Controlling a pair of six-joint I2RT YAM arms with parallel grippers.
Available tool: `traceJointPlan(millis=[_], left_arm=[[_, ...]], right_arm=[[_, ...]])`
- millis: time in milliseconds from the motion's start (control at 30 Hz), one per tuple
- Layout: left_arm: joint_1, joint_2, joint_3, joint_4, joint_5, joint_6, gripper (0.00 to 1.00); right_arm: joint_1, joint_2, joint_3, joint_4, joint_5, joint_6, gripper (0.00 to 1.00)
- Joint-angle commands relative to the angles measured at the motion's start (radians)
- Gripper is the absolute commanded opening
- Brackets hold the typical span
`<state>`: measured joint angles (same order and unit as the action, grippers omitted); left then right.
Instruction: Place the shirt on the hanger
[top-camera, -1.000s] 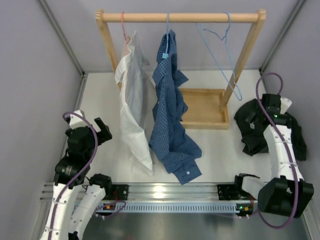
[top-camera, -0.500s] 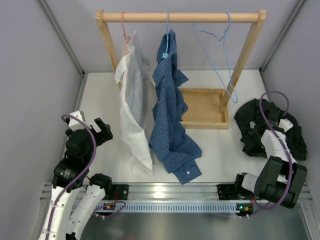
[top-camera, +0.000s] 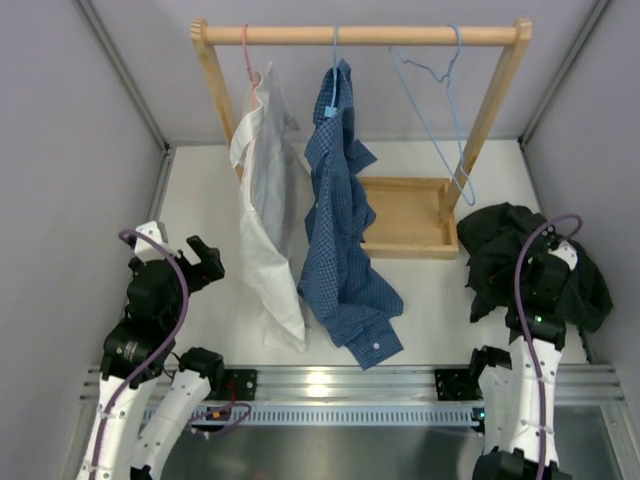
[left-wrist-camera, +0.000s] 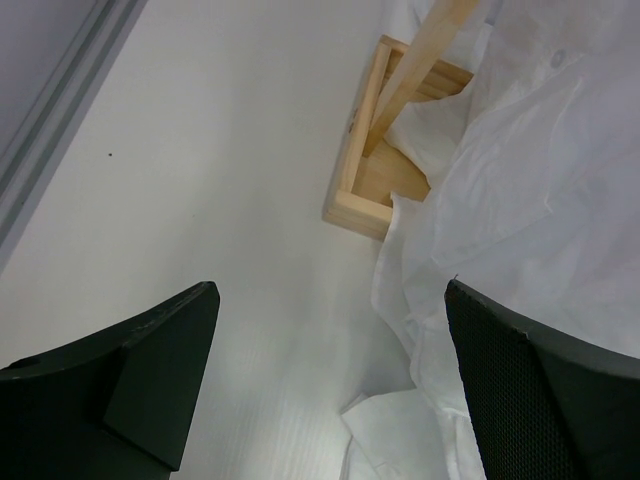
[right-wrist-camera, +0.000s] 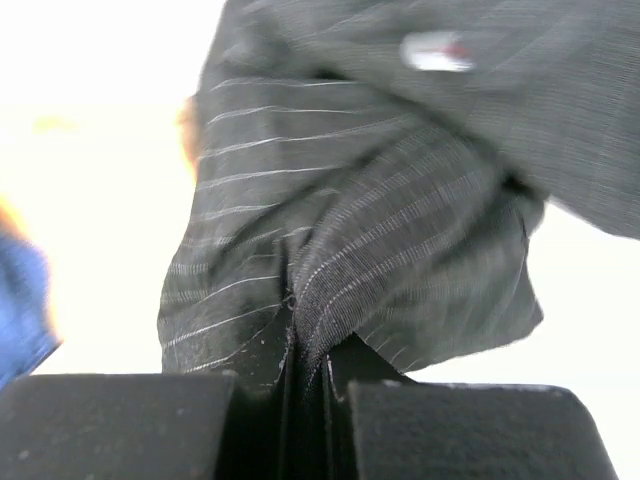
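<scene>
The black pinstriped shirt (top-camera: 505, 245) lies bunched at the table's right side, partly lifted. My right gripper (top-camera: 545, 262) is shut on a fold of the shirt (right-wrist-camera: 380, 210), the cloth pinched between its black fingers (right-wrist-camera: 130, 425); a small white neck label (right-wrist-camera: 435, 50) shows at the top. The bare light-blue wire hanger (top-camera: 437, 110) hangs from the wooden rail, above and left of the shirt. My left gripper (top-camera: 203, 262) stands open at the left, nothing between its fingers (left-wrist-camera: 160, 350), beside the white shirt (left-wrist-camera: 500, 200).
A wooden rack (top-camera: 360, 35) with a tray base (top-camera: 405, 245) stands at the back. A white shirt (top-camera: 262, 200) on a pink hanger and a blue checked shirt (top-camera: 345, 240) on a light-blue hanger hang from it, trailing onto the table. Grey walls close in on both sides.
My right gripper has shut on the black shirt and pulled back toward the near edge. The shirt's bulk has shifted left with it. The left arm has barely moved.
</scene>
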<state>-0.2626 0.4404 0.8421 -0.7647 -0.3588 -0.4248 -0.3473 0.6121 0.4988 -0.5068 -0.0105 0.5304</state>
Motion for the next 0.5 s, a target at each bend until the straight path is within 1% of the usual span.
traceJointPlan(millis=[0, 33, 67, 133, 167, 200, 267, 300, 333, 367, 400, 433, 467], left_arm=[[-0.004, -0.011, 0.112, 0.036, 0.041, -0.011, 0.98], [-0.003, -0.011, 0.132, 0.036, 0.052, -0.014, 0.98], [-0.003, -0.008, 0.150, 0.036, 0.064, -0.017, 0.98], [-0.004, 0.000, 0.207, 0.033, 0.098, -0.022, 0.98], [-0.004, 0.004, 0.225, 0.030, 0.107, -0.023, 0.98], [-0.004, 0.009, 0.242, 0.027, 0.124, -0.023, 0.98], [-0.004, 0.027, 0.288, 0.021, 0.135, -0.023, 0.98], [-0.004, 0.034, 0.301, 0.018, 0.138, -0.019, 0.98], [-0.004, 0.040, 0.311, 0.018, 0.136, -0.019, 0.98], [-0.004, 0.055, 0.327, 0.018, 0.132, -0.017, 0.98], [-0.004, 0.066, 0.331, 0.018, 0.126, -0.015, 0.98], [-0.003, 0.078, 0.336, 0.016, 0.118, -0.012, 0.98], [-0.004, 0.089, 0.339, 0.013, 0.116, -0.012, 0.98]], right_arm=[[0.065, -0.165, 0.043, -0.160, -0.270, 0.002, 0.00], [0.085, -0.190, 0.050, -0.188, -0.295, 0.014, 0.00], [0.115, -0.213, 0.053, -0.205, -0.366, 0.019, 0.00], [0.140, -0.250, 0.069, -0.266, -0.436, 0.022, 0.00], [0.166, -0.252, 0.073, -0.283, -0.516, 0.014, 0.00], [0.177, -0.241, 0.090, -0.304, -0.551, -0.018, 0.00], [0.217, -0.220, 0.110, -0.376, -0.595, -0.062, 0.00], [0.229, -0.197, 0.125, -0.398, -0.592, -0.099, 0.04], [0.243, -0.187, 0.129, -0.410, -0.591, -0.112, 0.09], [0.272, -0.181, 0.126, -0.417, -0.583, -0.118, 0.19], [0.290, -0.163, 0.113, -0.415, -0.571, -0.119, 0.24], [0.312, -0.152, 0.103, -0.409, -0.559, -0.115, 0.31], [0.374, -0.141, 0.090, -0.377, -0.533, -0.106, 0.55]])
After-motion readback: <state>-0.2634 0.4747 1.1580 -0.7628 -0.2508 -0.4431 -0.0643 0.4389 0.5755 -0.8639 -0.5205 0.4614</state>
